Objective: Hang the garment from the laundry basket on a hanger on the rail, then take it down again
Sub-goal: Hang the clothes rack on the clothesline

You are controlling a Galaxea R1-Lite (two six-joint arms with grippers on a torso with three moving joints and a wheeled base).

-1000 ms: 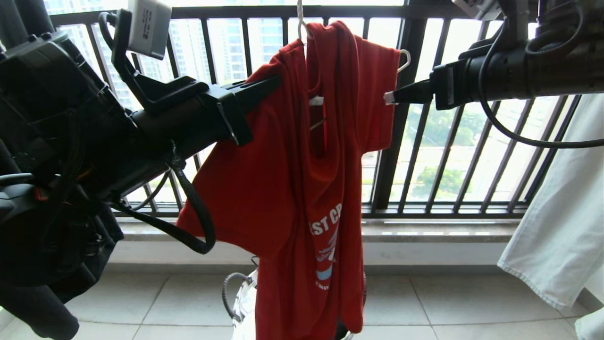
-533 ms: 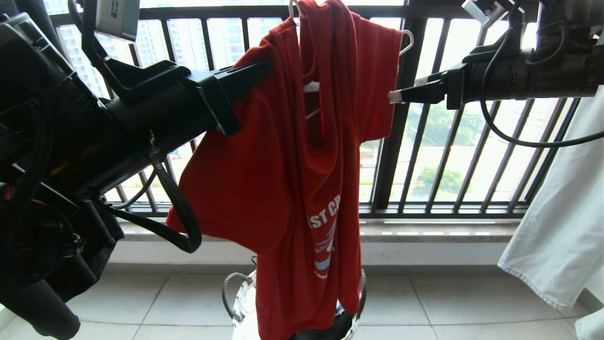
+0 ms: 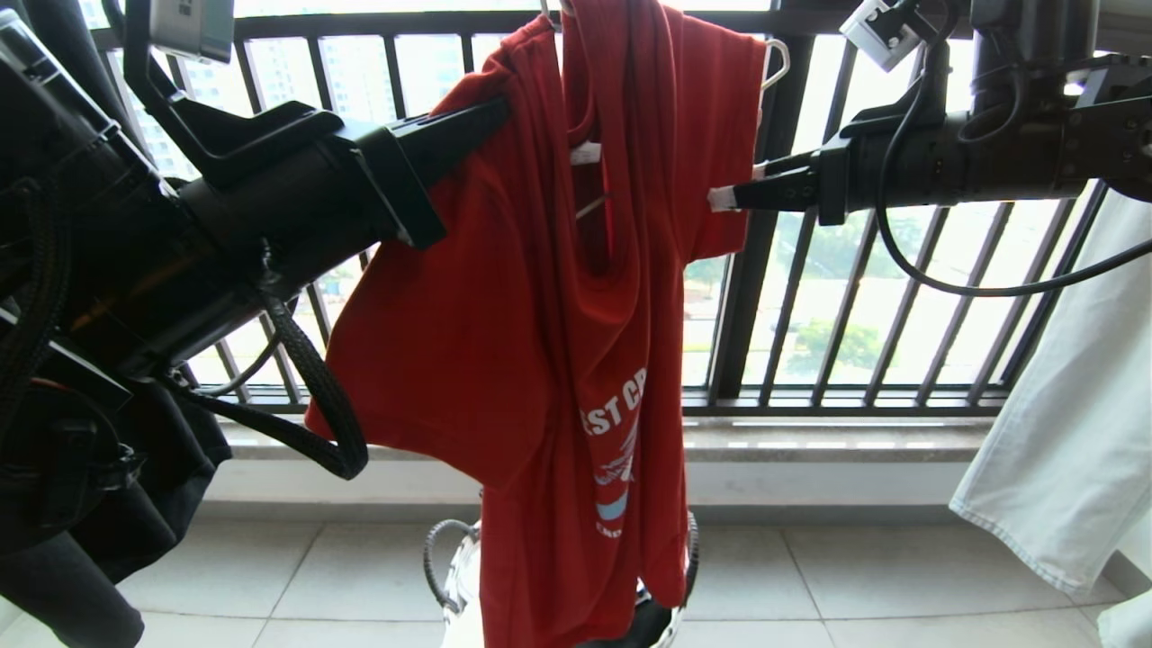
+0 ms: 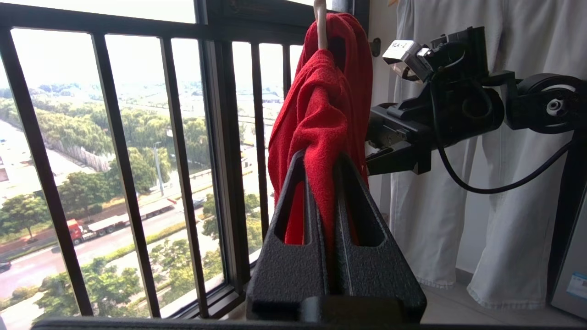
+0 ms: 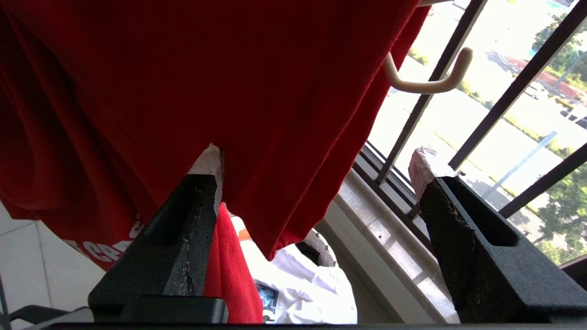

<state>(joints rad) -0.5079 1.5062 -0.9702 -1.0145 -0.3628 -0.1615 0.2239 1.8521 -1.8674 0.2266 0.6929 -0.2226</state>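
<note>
railing (image 3: 765,270): black vertical bars across the whole background, city view behind.
pale garment (image 3: 1071,405): hangs at far right, well apart from the work.
left arm (image 3: 225,225): big, reaches in from the left toward the shirt's shoulder.
right arm (image 3: 954,162): comes in level from the right at sleeve height.
garment (image 3: 540,342): red T-shirt, draped bunched over the hanger, long axis vertical, hem reaches down in front of the basket; lettering partly shows low on the front.
laundry basket (image 3: 450,567): on the floor under the shirt, mostly hidden, 2 black handles show.
hanger (image 5: 426,75): thin off-white wire, 1 curled end sticks out past the shirt's right shoulder; hook top out of frame, rail not seen.
left gripper (image 4: 328,183): jaws together, clamped on a fold of red cloth at the left shoulder.
right gripper (image 5: 316,169): jaws apart, 1 tip touching the sleeve cloth, the other clear on the railing side; sleeve edge sits between them, nothing held.
key relation: sleeve lies straight ahead of the right gripper, cloth edge running top to bottom across the gap; right gripper nearer that sleeve, left already gripping the other side.
likely step: right closes on the sleeve edge to pull the shirt straighter on the hanger, a guess.
</note>
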